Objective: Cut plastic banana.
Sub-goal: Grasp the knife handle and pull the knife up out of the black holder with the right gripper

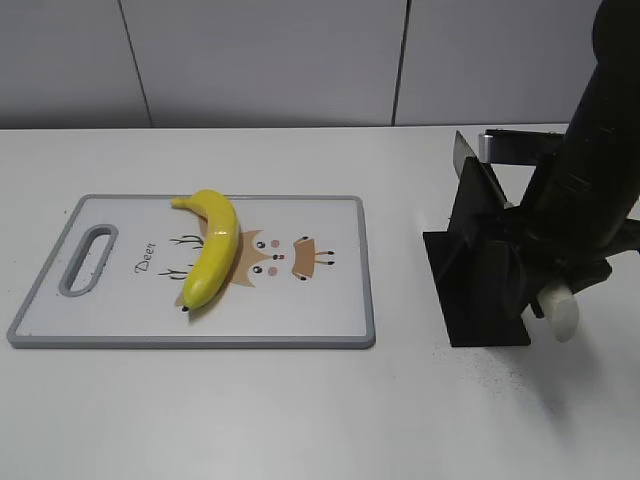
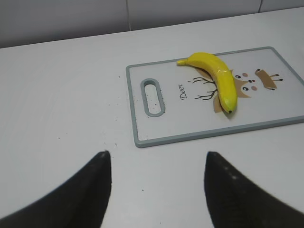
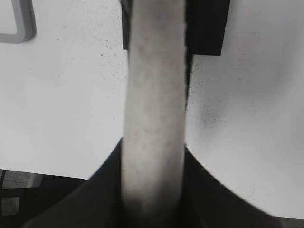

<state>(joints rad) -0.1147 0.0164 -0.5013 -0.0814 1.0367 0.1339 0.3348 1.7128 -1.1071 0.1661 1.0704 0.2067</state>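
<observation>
from where i stand, the plastic banana [image 1: 211, 247] lies whole on the cutting board [image 1: 330, 335], across the printed deer, so no cut is made yet. over to the right, the right gripper [image 1: 556, 300] sits at the black knife stand [image 1: 480, 290], a pale handle [image 1: 563, 312] poking out beside it. the white table [image 1: 300, 410] backs onto grey wall panels [image 1: 270, 60].

the left wrist view shows the left gripper [image 2: 156, 190] released, fingers spread wide over bare table, well apart from the board and holding nothing. the banana sits beyond it on the board, past the handle slot [image 2: 153, 97].

the right wrist view shows the fingers [image 3: 102, 190] clenched on the pale handle, blurred and close, the stand just beyond. i'd judge picking up the knife is underway; carrying and cutting remain.
</observation>
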